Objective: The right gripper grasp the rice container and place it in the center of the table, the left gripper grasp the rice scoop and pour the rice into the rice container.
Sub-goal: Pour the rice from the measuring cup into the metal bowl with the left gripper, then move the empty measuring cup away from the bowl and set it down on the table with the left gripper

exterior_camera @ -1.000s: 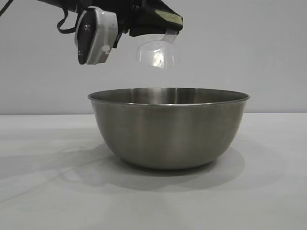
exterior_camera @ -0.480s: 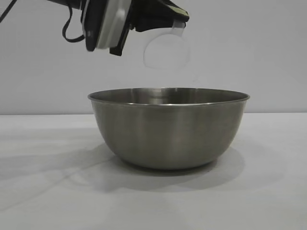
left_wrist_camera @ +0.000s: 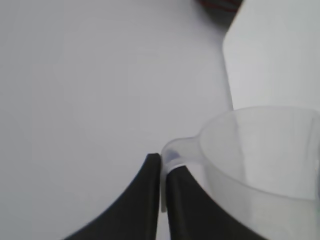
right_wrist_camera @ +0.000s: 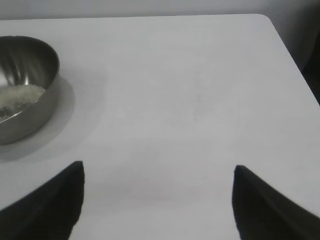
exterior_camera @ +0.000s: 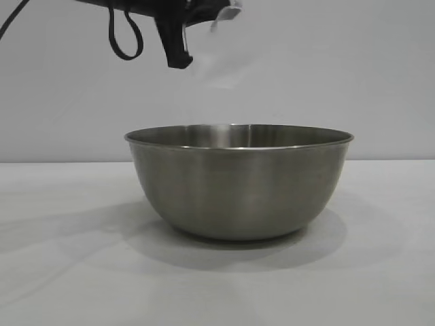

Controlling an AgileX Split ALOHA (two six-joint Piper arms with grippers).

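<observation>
The rice container (exterior_camera: 238,182), a big steel bowl, stands on the white table (exterior_camera: 61,272). In the right wrist view the rice container (right_wrist_camera: 30,65) holds a heap of rice (right_wrist_camera: 19,95). My left gripper (exterior_camera: 217,9) hangs high above the bowl at the picture's top edge, shut on the rice scoop's side handle. The rice scoop (exterior_camera: 221,62) shows there only as a faint translucent blur. In the left wrist view my left gripper (left_wrist_camera: 164,162) pinches the handle, and the clear rice scoop (left_wrist_camera: 260,160) looks empty. My right gripper (right_wrist_camera: 159,172) stands open over bare table, away from the bowl.
A rounded table corner and edge (right_wrist_camera: 267,22) lie far from the bowl in the right wrist view, with dark floor beyond it. A black cable loop (exterior_camera: 126,37) hangs under the left arm.
The left gripper has risen and turned its wrist, carrying the scoop up toward the top edge. The bowl has not moved.
</observation>
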